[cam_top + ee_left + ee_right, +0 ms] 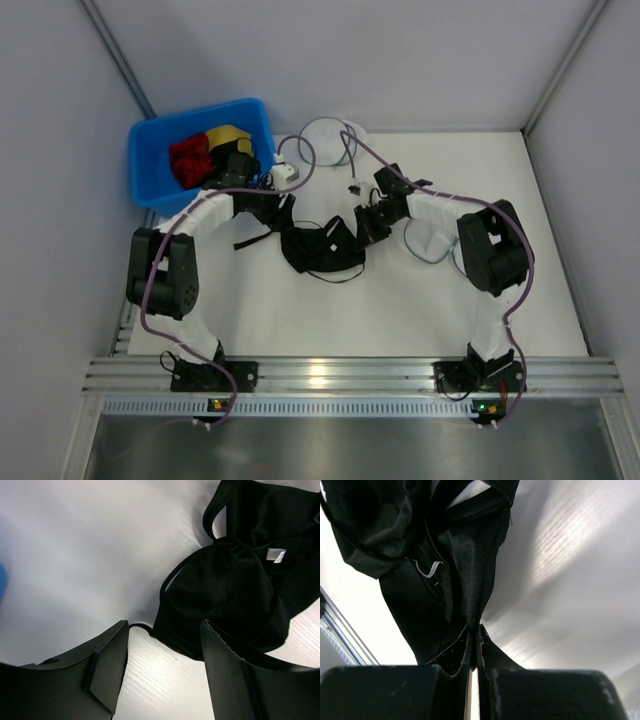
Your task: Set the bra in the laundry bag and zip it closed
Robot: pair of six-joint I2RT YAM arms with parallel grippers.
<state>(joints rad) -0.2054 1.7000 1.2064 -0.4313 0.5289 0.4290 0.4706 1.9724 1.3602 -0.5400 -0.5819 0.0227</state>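
Overhead, found the bra (320, 250) lying on the table (300, 320) between both arms, well apart from the laundry bag (322, 135) at the far edge. Next, at the left gripper (164, 630), saw fingers parted and empty beside a cup, leaving the hold to the other side. Lastly, at the right gripper (474, 630), saw jaws pinched tight on a fold of black fabric, seemingly to lift it.

Your left arm (205, 215) and right arm (440, 207) have white links, black joints, purple cables (146, 305); pincer fingers (107, 665) look matte black, perhaps scuffed.
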